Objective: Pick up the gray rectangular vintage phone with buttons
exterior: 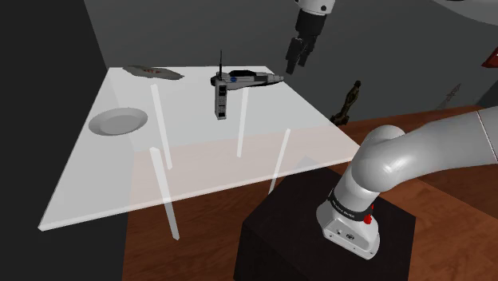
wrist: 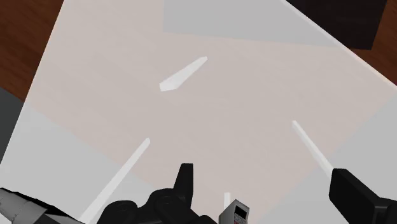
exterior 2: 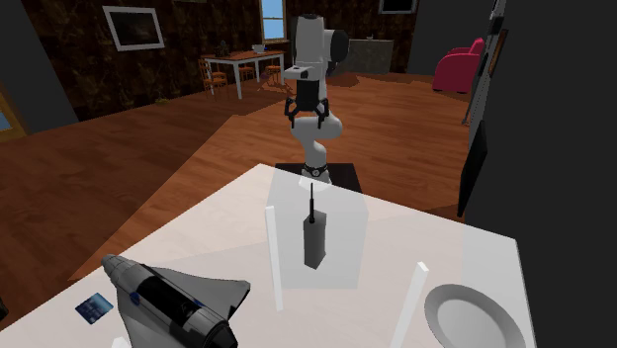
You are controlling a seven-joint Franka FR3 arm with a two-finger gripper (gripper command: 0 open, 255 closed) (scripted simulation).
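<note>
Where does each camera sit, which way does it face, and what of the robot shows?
Shoulder view: beside the stand, looking down over the table; the arm and the gripper, high up, show.
Second exterior view: across the table, facing the robot; the arm stands beyond the upright phone.
Wrist view: on the hand, looking down at the table; two open fingers show.
Shared: both exterior views show phone, plate and shuttle model.
</note>
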